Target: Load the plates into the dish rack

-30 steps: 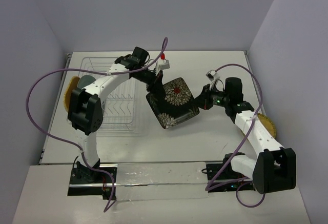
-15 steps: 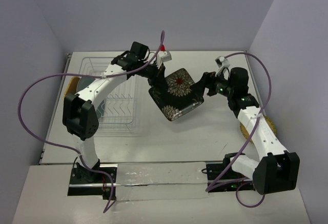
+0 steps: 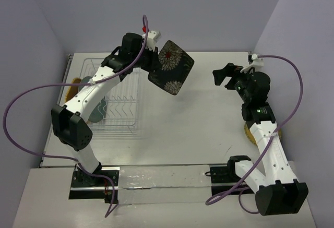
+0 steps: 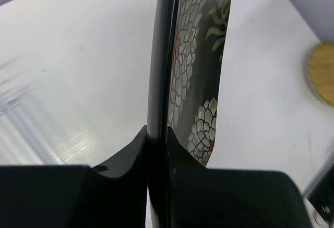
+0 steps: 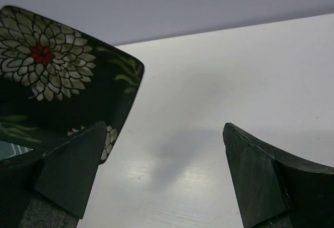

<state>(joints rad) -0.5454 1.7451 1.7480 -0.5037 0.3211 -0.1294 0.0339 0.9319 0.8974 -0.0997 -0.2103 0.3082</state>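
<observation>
My left gripper [image 3: 152,57] is shut on one edge of the black square floral plate [image 3: 170,67] and holds it tilted in the air just right of the white wire dish rack [image 3: 122,100]. In the left wrist view the plate [image 4: 198,76] is seen edge-on between the jaws of the left gripper [image 4: 158,134]. A teal-grey plate [image 3: 97,111] stands in the rack, partly hidden by the left arm. A tan plate [image 3: 75,84] shows at the rack's left side. A yellow-tan plate [image 3: 253,132] lies under the right arm. My right gripper [image 3: 225,75] is open and empty, right of the floral plate [image 5: 52,76].
The rack fills the table's far left. The yellow-tan plate also shows at the right edge of the left wrist view [image 4: 321,72]. Purple cables loop out from both arms. White table [image 3: 209,129] lies between the arms.
</observation>
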